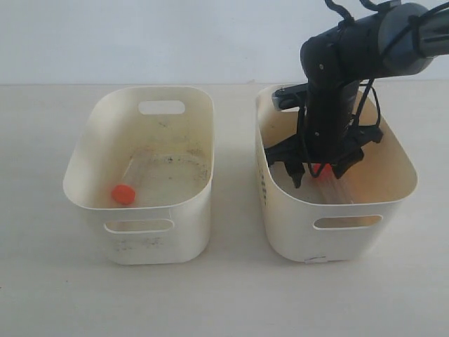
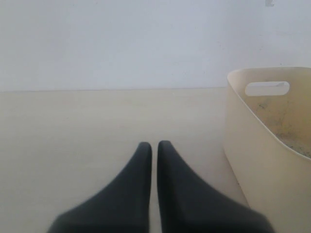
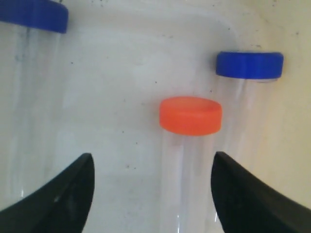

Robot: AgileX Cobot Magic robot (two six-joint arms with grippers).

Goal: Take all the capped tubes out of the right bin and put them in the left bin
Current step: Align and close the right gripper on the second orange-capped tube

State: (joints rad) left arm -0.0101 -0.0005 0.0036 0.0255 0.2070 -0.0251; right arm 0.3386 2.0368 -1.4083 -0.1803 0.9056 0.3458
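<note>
One orange-capped tube (image 1: 128, 187) lies on the floor of the left bin (image 1: 91, 151). My right gripper (image 1: 313, 170) is down inside the right bin (image 1: 393, 144), open, its fingers either side of a second orange-capped tube (image 3: 190, 116) without touching it. Its orange cap shows between the fingers in the exterior view as well, tube (image 1: 324, 170). Two blue-capped tubes lie beside it, one tube (image 3: 249, 65) close by and another tube (image 3: 34, 14) farther off. My left gripper (image 2: 154, 144) is shut on nothing, well above the table beside the left bin (image 2: 262, 160).
The right arm's black links (image 1: 337, 84) hang over the right bin's back half. Bare tabletop (image 1: 231, 295) lies in front of both bins, with a narrow gap between them. A pale wall stands behind.
</note>
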